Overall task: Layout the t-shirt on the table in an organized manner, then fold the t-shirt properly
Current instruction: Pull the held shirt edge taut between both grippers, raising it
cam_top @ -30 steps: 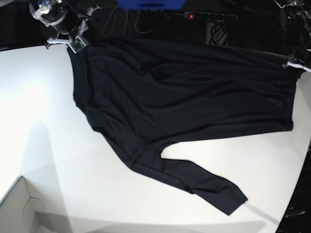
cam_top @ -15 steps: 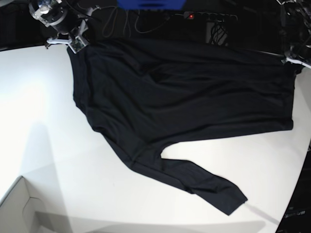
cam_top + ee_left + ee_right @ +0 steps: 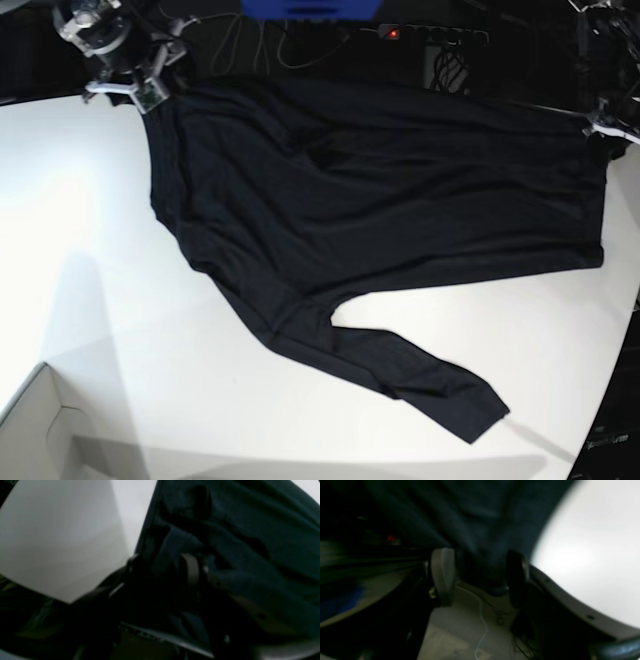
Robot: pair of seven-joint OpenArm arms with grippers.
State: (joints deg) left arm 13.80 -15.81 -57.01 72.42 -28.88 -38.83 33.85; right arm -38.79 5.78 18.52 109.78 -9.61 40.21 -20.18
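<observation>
Releasing looks like the step in hand. Right gripper point(image 3: 480, 577): pads parted, cloth edge between them but not pinched. Left gripper point(image 3: 165, 575): view dark and blurred, cannot tell whether clamped or let go. Both sit at the far corners of the t-shirt point(image 3: 380, 200), probably to stretch the hem flat. It lies spread on the table point(image 3: 80, 220), one sleeve trailing toward the near edge; a pale box corner point(image 3: 40, 430) sits apart.

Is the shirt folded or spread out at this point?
Spread out, unfolded: the shirt lies open across the table, one sleeve trailing toward the near edge.
</observation>
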